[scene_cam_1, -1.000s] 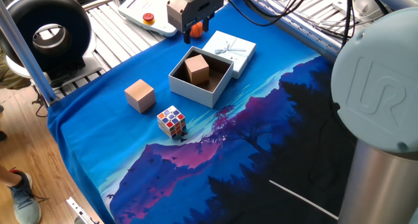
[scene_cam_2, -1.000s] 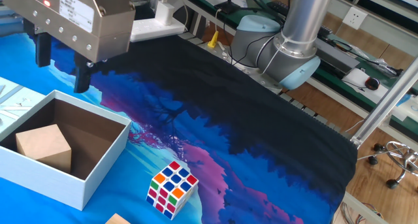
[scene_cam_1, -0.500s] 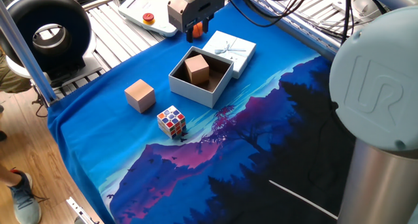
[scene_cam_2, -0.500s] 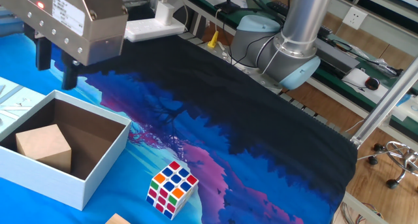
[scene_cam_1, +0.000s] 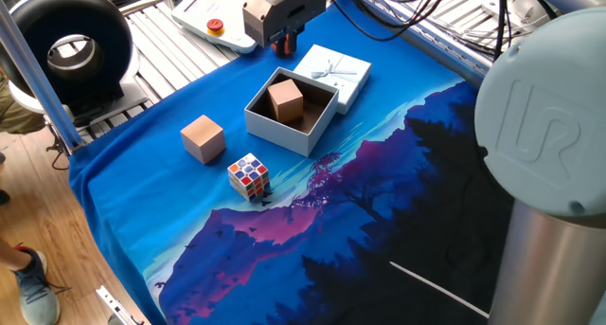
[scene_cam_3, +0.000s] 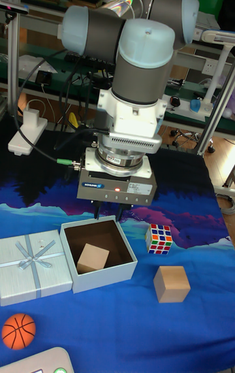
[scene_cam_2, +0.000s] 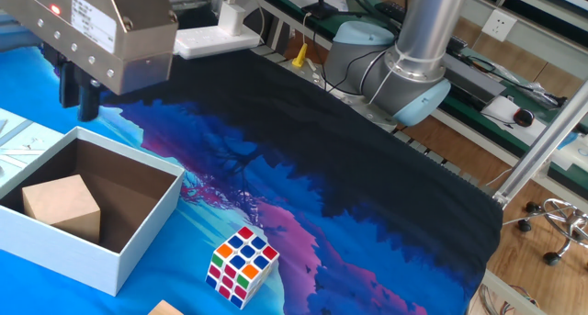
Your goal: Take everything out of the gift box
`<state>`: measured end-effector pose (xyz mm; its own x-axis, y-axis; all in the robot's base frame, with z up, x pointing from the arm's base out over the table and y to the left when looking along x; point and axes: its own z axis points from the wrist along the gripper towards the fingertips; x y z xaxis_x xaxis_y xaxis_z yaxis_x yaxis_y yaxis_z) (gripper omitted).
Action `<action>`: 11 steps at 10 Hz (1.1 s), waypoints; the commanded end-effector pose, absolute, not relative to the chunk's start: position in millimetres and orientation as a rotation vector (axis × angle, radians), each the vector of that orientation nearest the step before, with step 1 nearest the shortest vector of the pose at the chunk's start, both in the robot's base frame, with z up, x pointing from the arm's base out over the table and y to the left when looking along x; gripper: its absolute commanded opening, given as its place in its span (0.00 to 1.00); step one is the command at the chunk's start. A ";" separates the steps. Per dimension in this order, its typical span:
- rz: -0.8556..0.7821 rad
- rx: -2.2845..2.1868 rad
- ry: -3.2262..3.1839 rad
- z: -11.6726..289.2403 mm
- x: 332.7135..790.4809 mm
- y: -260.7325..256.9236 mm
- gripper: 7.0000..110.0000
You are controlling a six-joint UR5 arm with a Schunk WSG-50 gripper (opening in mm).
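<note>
The gift box point(scene_cam_1: 278, 132) point(scene_cam_2: 138, 251) point(scene_cam_3: 104, 279) stands in the middle of the blue cloth with a brownish wooden cube point(scene_cam_1: 285, 99) point(scene_cam_2: 62, 208) point(scene_cam_3: 93, 258) tilted inside it. On the cloth outside the box, close to its near corner, lies the puzzle cube point(scene_cam_1: 249, 175) point(scene_cam_2: 242, 264) point(scene_cam_3: 159, 238). My gripper point(scene_cam_1: 282, 48) point(scene_cam_2: 79, 95) point(scene_cam_3: 109, 213) hangs above and just behind the box's far rim. Its fingers are partly closed with nothing between them.
A paler plain cube point(scene_cam_1: 203, 138) point(scene_cam_3: 172, 283) sits on the cloth left of the box. The ribboned lid point(scene_cam_1: 333, 71) point(scene_cam_3: 32, 265) lies flat against the box's far side. An orange ball point(scene_cam_3: 18, 330) rests beside the lid. The arm's base point(scene_cam_2: 404, 72) stands at the table's near right edge.
The fingers have closed partway, with nothing caught. The gripper shifted slightly. The cubes and the box have not moved.
</note>
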<state>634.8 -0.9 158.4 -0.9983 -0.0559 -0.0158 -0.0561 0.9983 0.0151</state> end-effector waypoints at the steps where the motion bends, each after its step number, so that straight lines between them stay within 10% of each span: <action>1: 0.106 -0.118 3.151 156.8 629.1 10.1 0.36; 2: 0.082 -0.096 3.155 152.9 631.5 6.4 0.36; 3: 0.072 -0.072 3.157 146.5 635.4 6.1 0.57; 11: 0.024 0.197 3.151 83.8 648.1 -7.3 0.57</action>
